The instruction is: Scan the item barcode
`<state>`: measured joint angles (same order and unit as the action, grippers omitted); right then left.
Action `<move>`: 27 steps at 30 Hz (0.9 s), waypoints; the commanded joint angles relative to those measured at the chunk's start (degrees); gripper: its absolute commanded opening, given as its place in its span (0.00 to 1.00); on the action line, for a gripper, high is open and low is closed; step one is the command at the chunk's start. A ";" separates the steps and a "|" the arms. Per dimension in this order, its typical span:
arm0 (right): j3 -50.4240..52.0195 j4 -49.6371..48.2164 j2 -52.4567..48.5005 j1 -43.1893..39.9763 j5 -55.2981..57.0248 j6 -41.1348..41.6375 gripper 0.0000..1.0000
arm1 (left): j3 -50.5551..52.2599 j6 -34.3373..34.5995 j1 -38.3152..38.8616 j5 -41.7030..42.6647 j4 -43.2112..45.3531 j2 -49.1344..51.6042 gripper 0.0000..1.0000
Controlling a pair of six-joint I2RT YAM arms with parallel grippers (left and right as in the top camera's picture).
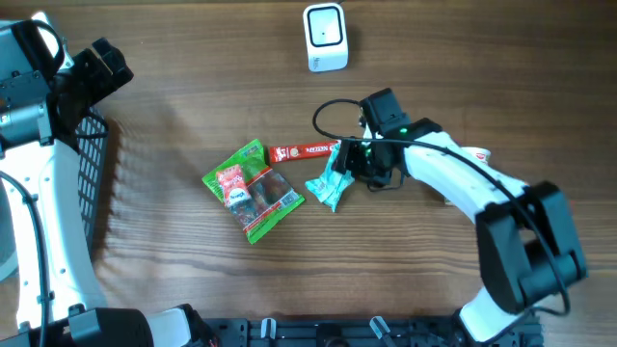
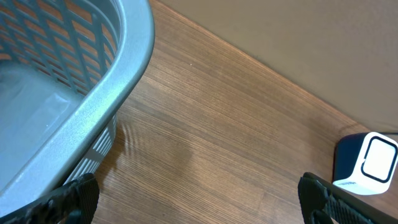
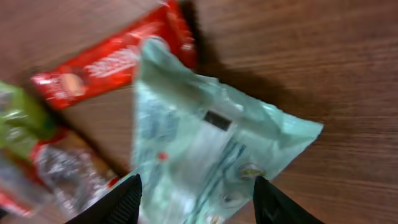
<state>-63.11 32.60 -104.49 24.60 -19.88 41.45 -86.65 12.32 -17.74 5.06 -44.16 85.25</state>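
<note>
Mint-green packet [image 1: 328,186]: lay on the table just right of the middle, not lifted. Straddled by the right gripper [image 3: 196,200], fingers spread to either side and not pinching; touching or not, impossible to tell through the blur. Met a red bar wrapper [image 1: 304,151] at its far corner; sat just beside a green candy bag [image 1: 253,189]. Kept well apart from the white scanner [image 1: 325,37] by the far edge. Left gripper [image 2: 202,199]: hung released and empty beside the basket [image 2: 124,68] at the left edge. Judged early: not yet grasped, carried or scanned.
</note>
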 commanded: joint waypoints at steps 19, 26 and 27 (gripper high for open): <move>0.13 11.74 33.05 -7.80 -13.94 -26.47 0.04 | -0.74 0.11 -0.15 0.46 0.13 -0.17 1.00; 0.13 14.75 32.70 -7.80 -9.79 -26.45 0.04 | -0.74 0.09 -0.15 0.46 0.11 -0.17 1.00; 0.13 15.08 32.72 -7.80 -9.73 -26.47 0.04 | -0.74 0.11 -0.15 0.46 0.11 -0.15 1.00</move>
<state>-62.72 47.40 -71.77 16.71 -30.85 16.16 -86.65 12.32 -17.76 5.06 -44.16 85.25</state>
